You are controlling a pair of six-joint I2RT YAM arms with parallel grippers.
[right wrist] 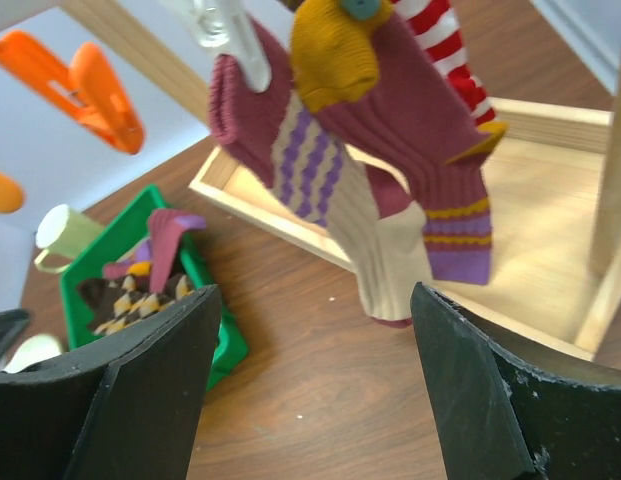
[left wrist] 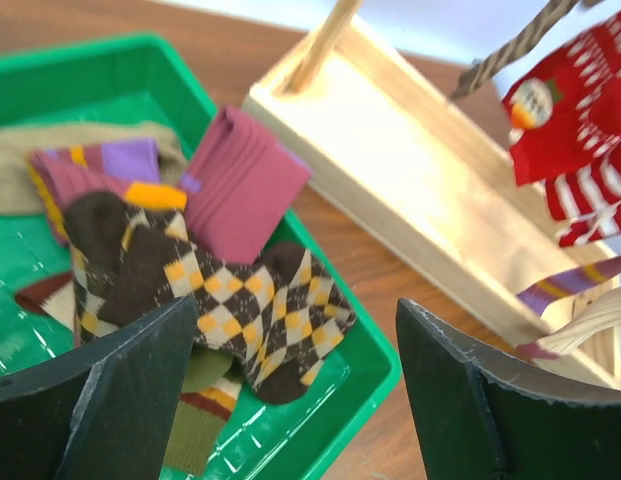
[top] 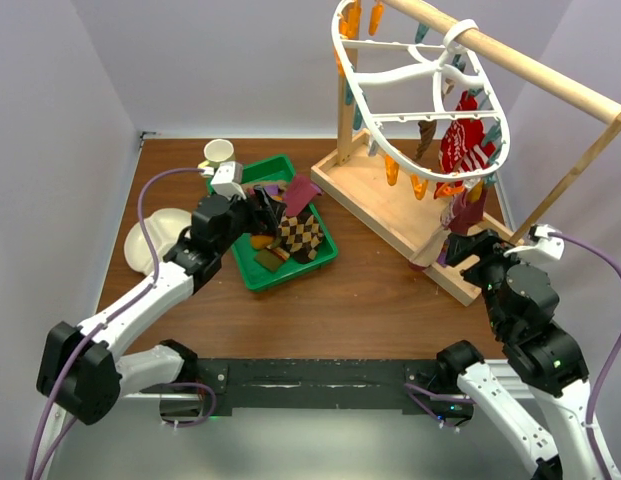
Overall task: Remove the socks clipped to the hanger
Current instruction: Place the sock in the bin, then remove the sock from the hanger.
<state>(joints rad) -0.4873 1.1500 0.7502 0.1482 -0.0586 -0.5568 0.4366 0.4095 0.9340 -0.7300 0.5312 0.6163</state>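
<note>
The white oval hanger (top: pixel 420 90) hangs by its hook from a wooden rail. At least three socks stay clipped at its right end, among them a red and white one (top: pixel 465 140), and below it a maroon one with purple stripes and a cream toe (right wrist: pixel 390 150). My right gripper (right wrist: pixel 315 290) is open just below and in front of that maroon sock, not touching it. My left gripper (left wrist: pixel 298 305) is open over the green tray (left wrist: pixel 370 360), with nothing between its fingers. Under it lie loose socks, among them a brown argyle one (left wrist: pixel 240 300) and a maroon one (left wrist: pixel 245 185).
The wooden stand's box base (top: pixel 390 205) sits under the hanger, and its rail (top: pixel 530 65) slopes down to the right. Orange clips (right wrist: pixel 95 85) dangle from the rack. A pale cup (top: pixel 218 152) and a white plate (top: pixel 155 240) sit left of the tray.
</note>
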